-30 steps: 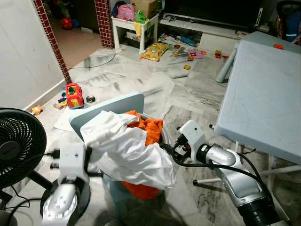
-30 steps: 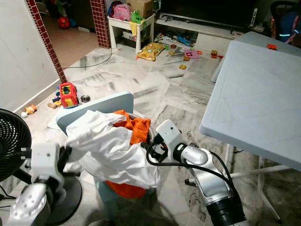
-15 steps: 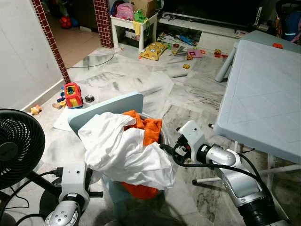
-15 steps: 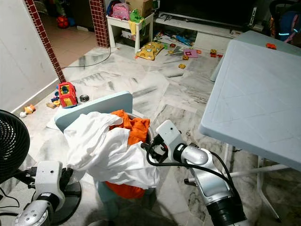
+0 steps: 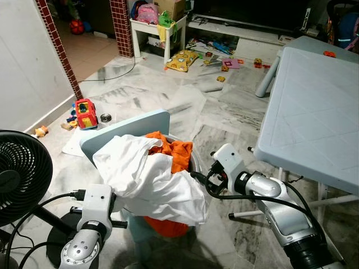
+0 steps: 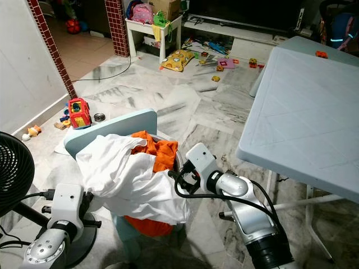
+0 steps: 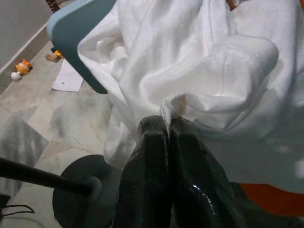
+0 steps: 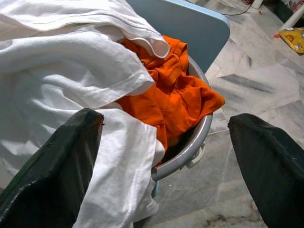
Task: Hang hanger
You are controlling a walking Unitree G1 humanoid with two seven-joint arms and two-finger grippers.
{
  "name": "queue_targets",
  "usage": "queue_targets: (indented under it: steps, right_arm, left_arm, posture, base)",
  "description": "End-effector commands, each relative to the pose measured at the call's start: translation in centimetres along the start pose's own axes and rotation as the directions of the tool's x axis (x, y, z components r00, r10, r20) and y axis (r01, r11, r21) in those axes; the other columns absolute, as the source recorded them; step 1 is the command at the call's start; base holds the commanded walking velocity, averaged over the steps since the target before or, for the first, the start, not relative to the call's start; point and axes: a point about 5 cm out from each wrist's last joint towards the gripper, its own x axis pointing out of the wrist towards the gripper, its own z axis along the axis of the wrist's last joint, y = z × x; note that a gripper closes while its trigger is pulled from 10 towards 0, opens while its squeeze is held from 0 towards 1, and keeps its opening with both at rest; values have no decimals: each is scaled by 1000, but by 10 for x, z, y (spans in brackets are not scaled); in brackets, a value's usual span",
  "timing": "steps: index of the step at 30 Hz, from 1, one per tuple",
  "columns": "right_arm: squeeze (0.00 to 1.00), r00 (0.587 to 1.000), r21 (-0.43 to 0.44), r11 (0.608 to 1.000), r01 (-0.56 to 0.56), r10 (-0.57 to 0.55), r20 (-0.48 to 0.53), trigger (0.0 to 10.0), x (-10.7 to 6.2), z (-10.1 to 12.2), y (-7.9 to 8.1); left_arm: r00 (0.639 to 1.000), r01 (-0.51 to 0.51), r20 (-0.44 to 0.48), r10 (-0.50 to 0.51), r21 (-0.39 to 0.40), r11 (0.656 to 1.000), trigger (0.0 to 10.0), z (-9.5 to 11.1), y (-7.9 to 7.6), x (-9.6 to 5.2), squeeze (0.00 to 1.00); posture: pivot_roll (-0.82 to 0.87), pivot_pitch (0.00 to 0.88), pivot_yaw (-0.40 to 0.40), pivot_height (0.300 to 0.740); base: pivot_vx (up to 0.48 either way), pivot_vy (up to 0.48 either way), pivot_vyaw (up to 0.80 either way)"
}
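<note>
While the left gripper [image 7: 168, 130] pinches a white garment [image 5: 148, 179] (jaws closed on a fold), the right gripper [image 8: 166, 161] hovers spread beside the basket [image 8: 192, 147].

Both arms were silver metal with white boxy wrist housings. The right arm [image 5: 280, 210] had black cables looping out near its wrist and a black ribbed band further down the forearm. The left arm [image 5: 84, 246] ended in a rounded silver joint dotted with small screws. The fingers [image 7: 156, 190] were glossy black and smoothly rounded.
</note>
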Motion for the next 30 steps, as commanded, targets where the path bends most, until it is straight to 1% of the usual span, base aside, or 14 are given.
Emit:
queue_targets:
  steps: [1, 3, 4, 5, 8, 11, 14, 15, 20, 22, 25, 27, 28, 30]
  right_arm:
    - [0, 1000, -20, 1000, 2, -1, 13, 10000, 0, 6, -2]
    - [0, 1000, -22, 1000, 0, 0, 13, 10000, 0, 5, -2]
    - [0, 1000, -23, 1000, 0, 0, 13, 10000, 0, 6, -2]
    - [0, 1000, -23, 1000, 0, 0, 13, 10000, 0, 6, -2]
    - [0, 1000, -24, 1000, 3, -3, 12, 10000, -1, 5, -3]
    - [0, 1000, -24, 1000, 4, -4, 9, 10000, -2, 3, -4]
    - [0, 1000, -24, 1000, 6, -6, 8, 10000, -2, 3, -3]
    - [0, 1000, -23, 1000, 6, -6, 8, 10000, -2, 3, -3]
    - [0, 1000, -23, 1000, 3, -3, 9, 10000, 0, 3, -2]
    - [0, 1000, -24, 1000, 1, -1, 12, 10000, 1, 4, -1]
    - [0, 1000, -26, 1000, 0, 0, 14, 10000, 2, 5, -2]
    - [0, 1000, -26, 1000, 0, 0, 14, 10000, 2, 5, -2]
    - [0, 1000, -27, 1000, 3, -2, 14, 10000, 2, 5, -2]
    - [0, 1000, -27, 1000, 4, -4, 14, 10000, 1, 4, -2]
  left_arm:
    - [1000, 7, 9, -7, 6, 1000, 10000, 1, -3, 2, 0]
    - [1000, 23, 3, -23, -8, 1000, 10000, 1, -6, 3, 0]
    - [999, 36, -10, -36, -12, 999, 10000, -1, -8, 3, 694]
    - [998, 56, -23, -57, -21, 998, 10000, -2, -10, 3, 1000]
    - [993, 97, -71, -95, 26, 995, 10000, -9, -14, 3, 1000]
    - [991, 104, -88, -101, 39, 994, 10000, -11, -14, 3, 1000]
    - [988, 115, -116, -105, 83, 990, 10000, -17, -13, -1, 1000]
    - [987, 121, -122, -107, 119, 985, 10000, -21, -12, -6, 1000]
    - [985, 131, -133, -111, 155, 979, 10000, -27, -10, -11, 1000]
    - [986, 136, -119, -115, 191, 972, 10000, -25, -9, -10, 1000]
    - [992, 110, -87, -94, 206, 972, 10000, -25, -5, -4, 1000]
    - [993, 104, -77, -89, 206, 973, 10000, -24, -4, -2, 1000]
    - [996, 89, -48, -81, 200, 976, 10000, -21, -4, 3, 1000]
    - [996, 83, -29, -79, 193, 978, 10000, -19, -3, 7, 1000]
  posture:
    - [5, 63, -45, 740]
    - [3, 63, -44, 740]
    - [2, 62, -44, 740]
    - [1, 62, -43, 740]
    - [-1, 63, -43, 740]
    - [-1, 65, -42, 740]
    - [-1, 68, -41, 740]
    - [3, 70, -42, 740]
    - [8, 71, -44, 740]
    - [9, 71, -45, 740]
    - [8, 70, -44, 740]
    - [6, 70, -44, 740]
    - [4, 70, -43, 740]
    - [3, 71, -42, 740]
  base:
    - [0, 0, 0]
    - [0, 0, 0]
    - [0, 0, 0]
    - [0, 0, 0]
    - [0, 0, 0]
    - [0, 0, 0]
    - [0, 0, 0]
    - [0, 0, 0]
    - [0, 0, 0]
    - [0, 0, 0]
    - [0, 0, 0]
    - [0, 0, 0]
    - [0, 0, 0]
    - [0, 0, 0]
